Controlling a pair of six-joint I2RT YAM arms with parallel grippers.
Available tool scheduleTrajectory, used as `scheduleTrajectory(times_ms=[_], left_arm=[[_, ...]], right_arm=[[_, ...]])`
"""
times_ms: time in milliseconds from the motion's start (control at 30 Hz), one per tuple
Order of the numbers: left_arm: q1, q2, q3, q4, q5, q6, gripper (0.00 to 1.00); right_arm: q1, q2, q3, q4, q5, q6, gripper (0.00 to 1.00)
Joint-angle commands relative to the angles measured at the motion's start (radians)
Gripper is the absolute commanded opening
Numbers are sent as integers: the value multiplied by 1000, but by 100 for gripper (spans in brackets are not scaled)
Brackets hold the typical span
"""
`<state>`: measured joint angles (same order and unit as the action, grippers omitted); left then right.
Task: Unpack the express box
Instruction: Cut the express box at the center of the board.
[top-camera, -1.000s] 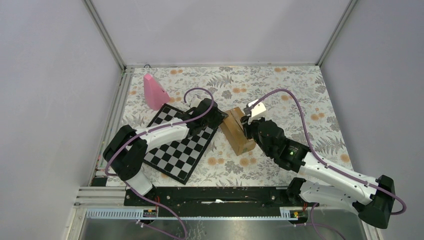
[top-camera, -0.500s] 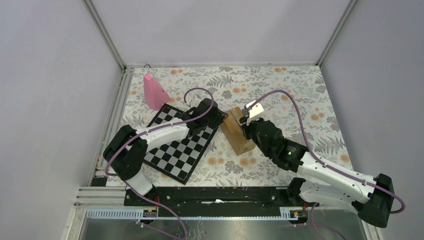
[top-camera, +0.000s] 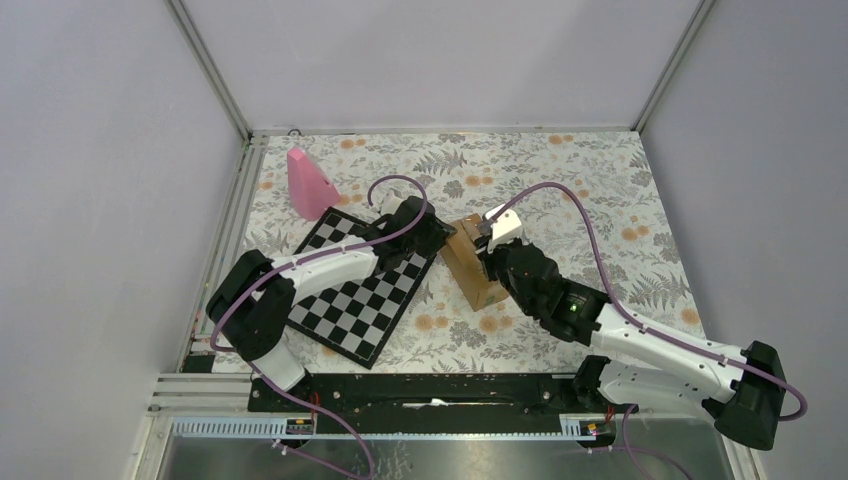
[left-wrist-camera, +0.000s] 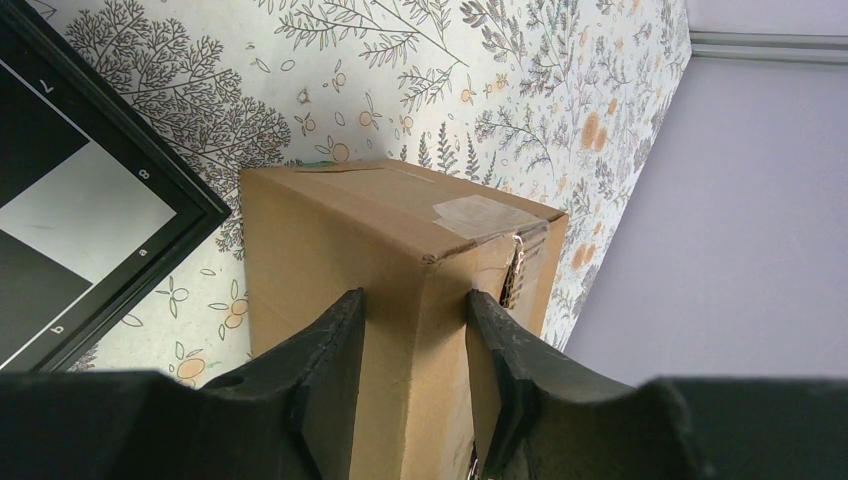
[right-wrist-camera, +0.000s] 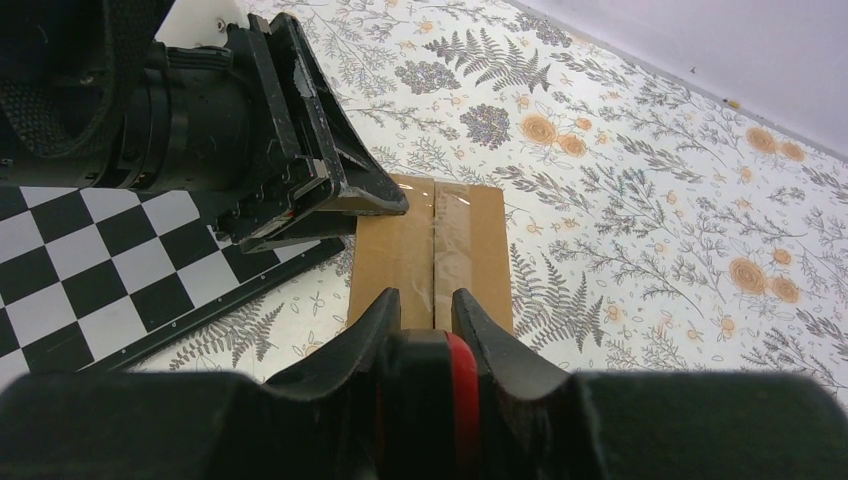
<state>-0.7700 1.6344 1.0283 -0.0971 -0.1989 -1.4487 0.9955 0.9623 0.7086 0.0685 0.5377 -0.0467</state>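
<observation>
The express box (top-camera: 468, 268) sits just beside the chessboard (top-camera: 350, 310) — open floral cloth (top-camera: 600, 200) to its right. The left gripper (left-wrist-camera: 415, 298) clamps the box's corner. The right gripper (right-wrist-camera: 425, 297) has its jaws narrow over the taped seam — grasping or not, I cannot tell. The pink cone (top-camera: 308, 185) is well apart.

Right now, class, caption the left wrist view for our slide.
Left pincer pinches a corner edge of the taped express box, beside the chessboard on floral cloth.
</observation>
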Motion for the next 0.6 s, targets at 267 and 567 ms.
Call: scheduleTrajectory(times_ms=[267,567], left_arm=[[14,53,-34,-116,-13,-27,0],[14,50,-43,-124,-31,-49,0]], right_arm=[[17,-59,71,-161,-17,40,0],[17,-83,78,-244,-35,110,0]])
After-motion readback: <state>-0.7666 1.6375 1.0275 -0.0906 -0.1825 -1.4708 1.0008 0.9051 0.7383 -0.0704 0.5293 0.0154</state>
